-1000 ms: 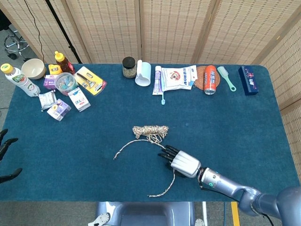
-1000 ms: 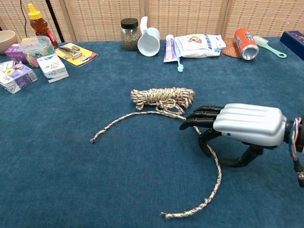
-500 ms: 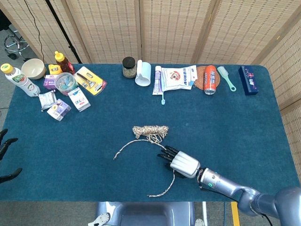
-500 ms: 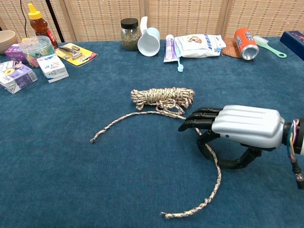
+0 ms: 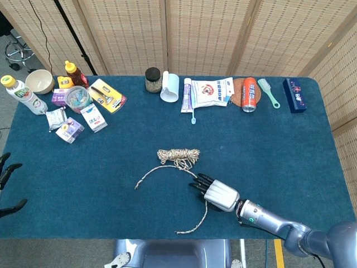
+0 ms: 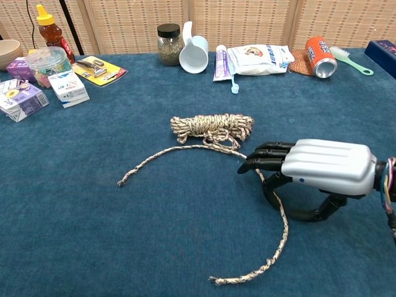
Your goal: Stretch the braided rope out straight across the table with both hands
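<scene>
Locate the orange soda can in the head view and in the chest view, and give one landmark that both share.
Head view: orange soda can at the table's far edge, right of centre, lying on a round woven coaster.
Chest view: orange soda can at upper right, tipped toward the camera.
Shared landmark: the green brush just right of it.

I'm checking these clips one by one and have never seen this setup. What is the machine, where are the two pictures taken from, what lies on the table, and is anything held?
It is a two-armed robot with human-like hands, steered by a person. One picture looks down from its head, the other looks forward from its chest. On the blue table lies a braided rope, partly coiled, with two loose ends trailing. The right hand hangs over one strand with its fingers curled; whether it actually grips the rope cannot be told. The left hand shows only at the left edge of the head view, off the table. Along the far edge sit a jar, an orange can and small packets.
</scene>
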`<state>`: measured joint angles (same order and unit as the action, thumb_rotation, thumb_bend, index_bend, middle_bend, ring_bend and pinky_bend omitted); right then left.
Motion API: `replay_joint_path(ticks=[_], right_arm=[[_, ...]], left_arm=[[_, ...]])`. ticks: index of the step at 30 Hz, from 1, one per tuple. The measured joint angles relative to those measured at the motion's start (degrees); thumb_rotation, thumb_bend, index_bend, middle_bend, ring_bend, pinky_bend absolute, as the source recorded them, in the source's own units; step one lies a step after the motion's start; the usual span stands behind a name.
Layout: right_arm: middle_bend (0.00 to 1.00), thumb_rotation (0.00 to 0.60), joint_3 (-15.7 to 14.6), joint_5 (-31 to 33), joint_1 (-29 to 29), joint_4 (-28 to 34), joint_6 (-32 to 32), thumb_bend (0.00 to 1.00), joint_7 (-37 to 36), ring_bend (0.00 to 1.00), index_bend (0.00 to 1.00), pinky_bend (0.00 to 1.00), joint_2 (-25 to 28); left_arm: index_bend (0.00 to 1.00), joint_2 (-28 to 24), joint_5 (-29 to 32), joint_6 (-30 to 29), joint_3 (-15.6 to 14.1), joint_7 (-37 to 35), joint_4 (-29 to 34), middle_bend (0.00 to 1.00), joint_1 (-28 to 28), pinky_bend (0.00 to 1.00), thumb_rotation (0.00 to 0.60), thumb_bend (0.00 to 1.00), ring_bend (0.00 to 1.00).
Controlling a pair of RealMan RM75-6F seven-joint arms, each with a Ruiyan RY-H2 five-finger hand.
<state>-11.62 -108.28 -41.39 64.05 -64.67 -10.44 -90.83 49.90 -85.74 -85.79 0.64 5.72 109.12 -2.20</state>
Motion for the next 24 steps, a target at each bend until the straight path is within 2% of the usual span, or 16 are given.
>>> replay_joint_path(ticks=[24], right_arm=[[0.1, 0.6, 0.0, 0.4, -0.4, -0.2, 0.7, 0.42, 0.1, 0.0, 0.5, 0.0, -0.9]], left_arm=[[0.19, -0.3, 0.1, -0.3, 0.1, -0.5, -0.2, 0.05, 0.2, 0.0, 0.6, 0.13, 0.02]])
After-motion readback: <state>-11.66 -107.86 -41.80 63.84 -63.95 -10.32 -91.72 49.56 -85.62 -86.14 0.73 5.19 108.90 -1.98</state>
